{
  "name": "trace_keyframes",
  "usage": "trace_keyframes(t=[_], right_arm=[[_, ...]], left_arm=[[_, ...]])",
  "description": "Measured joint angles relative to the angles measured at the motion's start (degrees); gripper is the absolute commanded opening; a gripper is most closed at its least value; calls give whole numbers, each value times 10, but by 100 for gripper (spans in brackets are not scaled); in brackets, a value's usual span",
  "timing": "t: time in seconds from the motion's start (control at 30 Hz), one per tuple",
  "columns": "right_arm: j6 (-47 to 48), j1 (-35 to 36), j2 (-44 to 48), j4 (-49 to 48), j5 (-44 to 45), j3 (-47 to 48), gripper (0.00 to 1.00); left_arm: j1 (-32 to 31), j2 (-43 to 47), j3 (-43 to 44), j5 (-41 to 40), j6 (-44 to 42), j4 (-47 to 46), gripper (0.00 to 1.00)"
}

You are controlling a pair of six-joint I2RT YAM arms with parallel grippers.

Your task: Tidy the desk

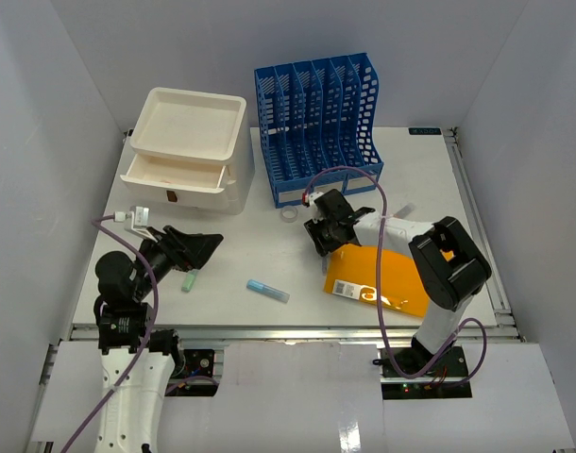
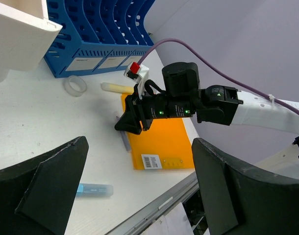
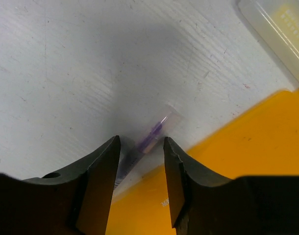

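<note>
My right gripper (image 3: 140, 144) sits low on the desk (image 1: 222, 311), half-closed astride the clear pen (image 3: 154, 134) beside the orange folder (image 3: 247, 161), not yet pinching. My left gripper (image 1: 210, 253) hangs wide open and empty, near left.

No text legible anywhere. Barcode label (image 2: 151, 161) on near edge of orange folder (image 2: 164, 142) — bars visible, digits too small. White label strips (image 2: 112, 61) on front of blue file rack (image 2: 90, 24) — print blurred. Faint yellow print on pale tube (image 3: 277, 29), unreadable. Small print on light-blue stick (image 2: 93, 189), blurred. Dark sticker (image 1: 425, 132) at far rail of counter (image 1: 250, 250), unreadable.
</note>
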State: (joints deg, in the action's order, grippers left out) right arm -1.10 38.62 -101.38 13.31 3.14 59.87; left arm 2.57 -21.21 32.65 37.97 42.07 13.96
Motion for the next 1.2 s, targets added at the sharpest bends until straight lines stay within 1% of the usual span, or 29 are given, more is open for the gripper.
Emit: trace_keyframes(t=[0.37,0.5,0.7,0.83,0.97,1.07,1.2], right_arm=[[0,5,-9,-6,-2,8,9],[2,6,-22,-1,-34,27,8],[24,10,-30,-3,-133,37,8],[81,15,-21,1,-209,51,8],[164,17,24,25,-282,77,8],[223,20,47,67,-332,165,8],[283,35,32,111,-370,356,8]], left_arm=[[0,15,-4,0,5,16,98],[0,15,-4,-1,6,27,98],[0,23,-10,-16,6,41,98],[0,25,-24,-31,6,60,98],[0,26,-34,-48,8,73,98],[0,25,-37,-65,12,79,98],[0,21,-39,-92,19,87,98]])
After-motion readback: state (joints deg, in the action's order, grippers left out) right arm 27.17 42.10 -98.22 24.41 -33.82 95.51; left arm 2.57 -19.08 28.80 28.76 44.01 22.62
